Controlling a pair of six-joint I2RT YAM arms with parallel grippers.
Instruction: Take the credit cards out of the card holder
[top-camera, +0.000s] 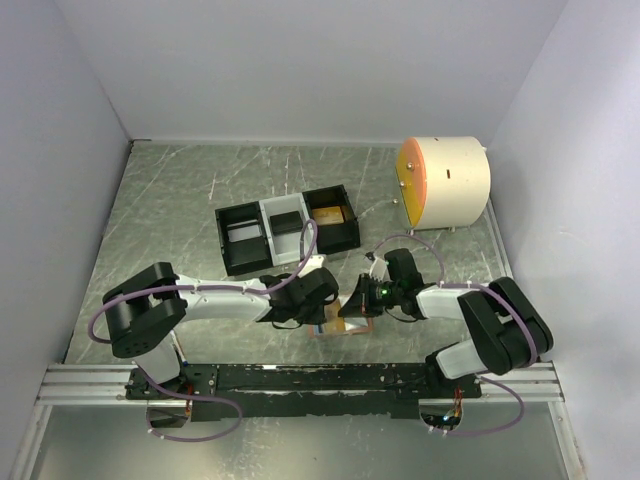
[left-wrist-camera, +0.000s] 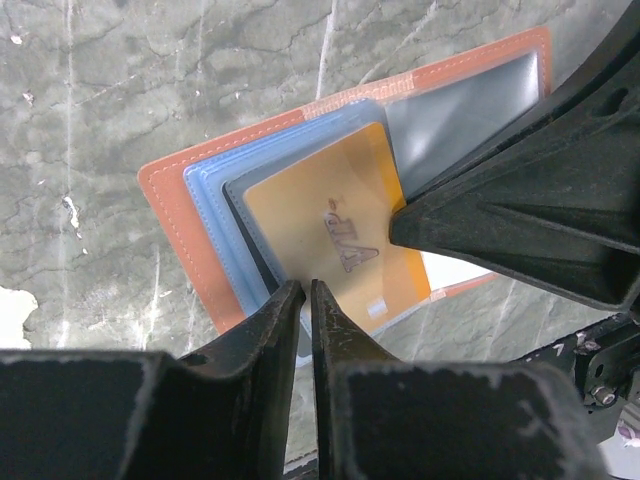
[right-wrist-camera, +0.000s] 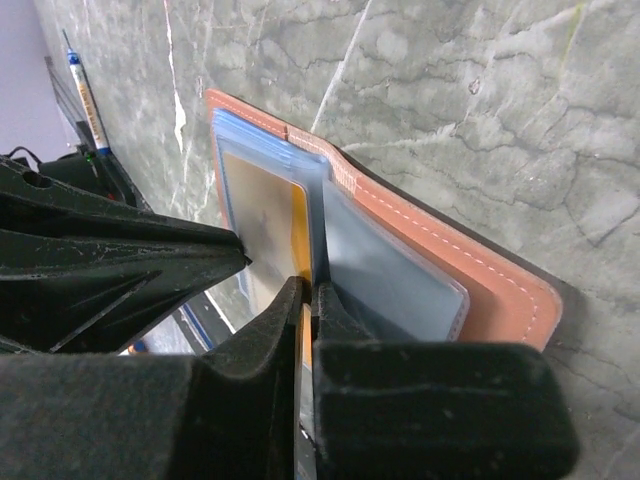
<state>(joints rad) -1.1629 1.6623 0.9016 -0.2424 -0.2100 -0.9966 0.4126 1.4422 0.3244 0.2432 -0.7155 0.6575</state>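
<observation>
The salmon-pink card holder (top-camera: 350, 328) lies open on the table between both arms. In the left wrist view its salmon border (left-wrist-camera: 165, 200) frames pale blue pocket panels (left-wrist-camera: 210, 190). An orange card (left-wrist-camera: 320, 220) sticks partly out of a pocket, with a dark grey edge behind it. My left gripper (left-wrist-camera: 305, 288) is shut on the near edge of the pocket panel. My right gripper (right-wrist-camera: 312, 290) is shut on the orange card's (right-wrist-camera: 299, 225) edge beside a blue-grey panel (right-wrist-camera: 390, 270). In the top view, the left gripper (top-camera: 322, 306) and the right gripper (top-camera: 353, 300) meet over the holder.
A black-and-grey three-compartment tray (top-camera: 285, 228) sits behind the holder with flat items in its slots. A white cylinder with an orange face (top-camera: 445, 182) stands at the back right. Side walls close in the table; the arms' rail (top-camera: 300, 378) runs along the near edge.
</observation>
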